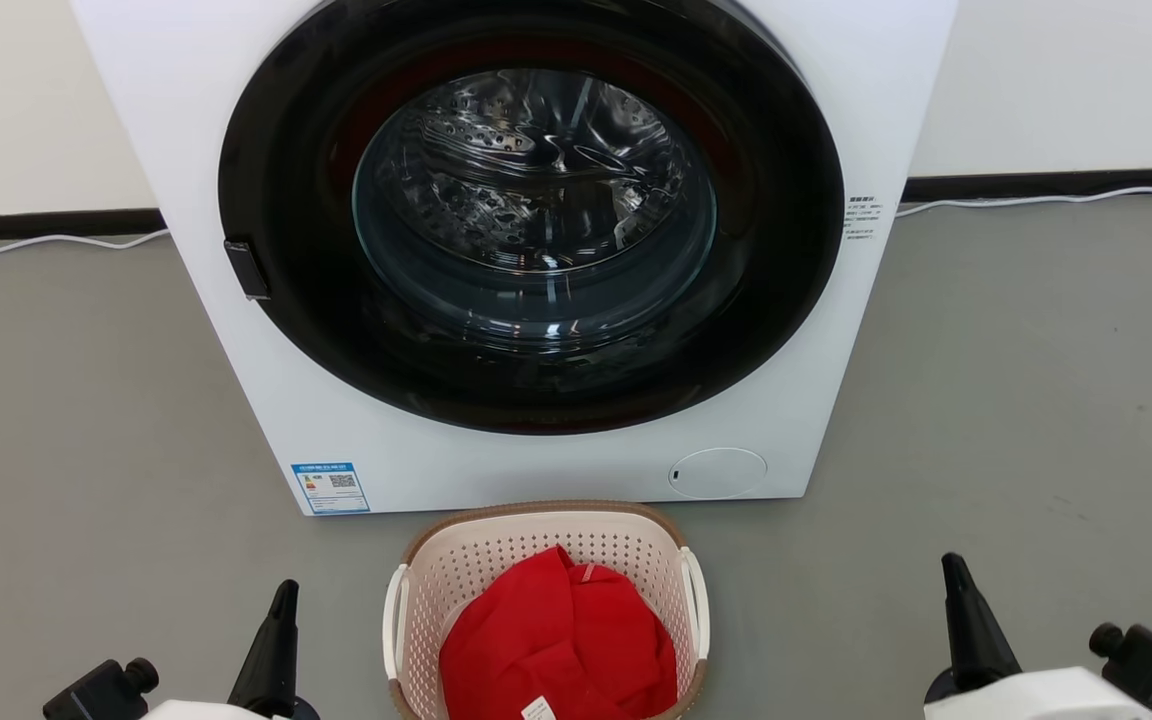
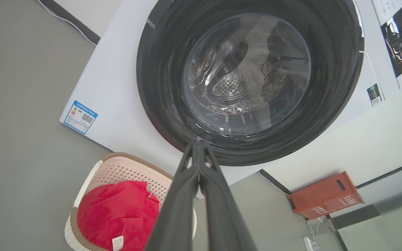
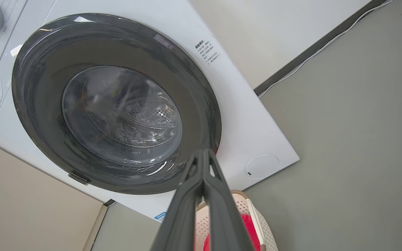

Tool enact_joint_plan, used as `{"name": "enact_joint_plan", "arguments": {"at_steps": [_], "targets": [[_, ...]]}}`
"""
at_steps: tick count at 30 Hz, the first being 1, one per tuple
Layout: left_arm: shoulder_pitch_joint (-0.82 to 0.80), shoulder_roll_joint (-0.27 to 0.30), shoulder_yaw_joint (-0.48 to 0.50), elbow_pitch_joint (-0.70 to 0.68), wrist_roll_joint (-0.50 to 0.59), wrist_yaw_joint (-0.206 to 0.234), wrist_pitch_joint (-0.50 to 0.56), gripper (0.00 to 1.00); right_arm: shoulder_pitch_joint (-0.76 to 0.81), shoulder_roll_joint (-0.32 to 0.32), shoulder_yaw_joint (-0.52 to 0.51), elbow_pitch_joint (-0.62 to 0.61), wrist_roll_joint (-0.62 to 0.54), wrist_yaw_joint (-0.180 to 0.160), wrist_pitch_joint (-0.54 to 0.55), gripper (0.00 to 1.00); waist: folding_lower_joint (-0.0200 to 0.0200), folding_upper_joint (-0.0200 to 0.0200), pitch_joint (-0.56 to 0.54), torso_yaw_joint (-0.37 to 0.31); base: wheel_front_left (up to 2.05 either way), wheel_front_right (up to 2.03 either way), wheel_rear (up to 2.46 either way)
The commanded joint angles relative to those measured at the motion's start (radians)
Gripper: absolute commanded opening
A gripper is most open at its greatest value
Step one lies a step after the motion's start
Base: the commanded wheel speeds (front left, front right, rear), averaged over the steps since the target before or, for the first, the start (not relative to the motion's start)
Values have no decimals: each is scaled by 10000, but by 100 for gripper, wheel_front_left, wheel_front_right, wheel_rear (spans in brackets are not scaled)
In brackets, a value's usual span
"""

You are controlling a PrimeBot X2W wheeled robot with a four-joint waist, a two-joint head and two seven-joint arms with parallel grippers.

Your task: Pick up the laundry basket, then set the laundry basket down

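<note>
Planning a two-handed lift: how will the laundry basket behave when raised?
The laundry basket looks like rigid perforated plastic, so it probably keeps its shape. Holding only red cloth, it is likely light. Handles on opposite sides: an uneven lift might tip it.

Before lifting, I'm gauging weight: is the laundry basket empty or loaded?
Loaded: a red garment lies bunched inside the laundry basket, hiding most of its floor.

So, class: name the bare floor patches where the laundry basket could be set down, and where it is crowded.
Free: the grey floor left of the washing machine, from the white cable down to the left gripper; likewise its right side, above the right gripper. Crowded: the thin strip between machine front and laundry basket, which holds a red garment.
</note>
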Motion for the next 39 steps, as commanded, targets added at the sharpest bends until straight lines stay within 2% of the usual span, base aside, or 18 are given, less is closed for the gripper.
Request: {"name": "enact_joint_plan", "arguments": {"at_steps": [1,39], "targets": [[-523,33,222,-205,-226,-28,53,0,-593,-101,48,-263,302,28,69,0,-1,-1,5,5,0,0,0],[-1124,-339,923,-29,-3479,-52,1176,0,-1049,-124,-323,-272,4585,37,1159,0,-1,-1,176,132,0,0,0]]}}
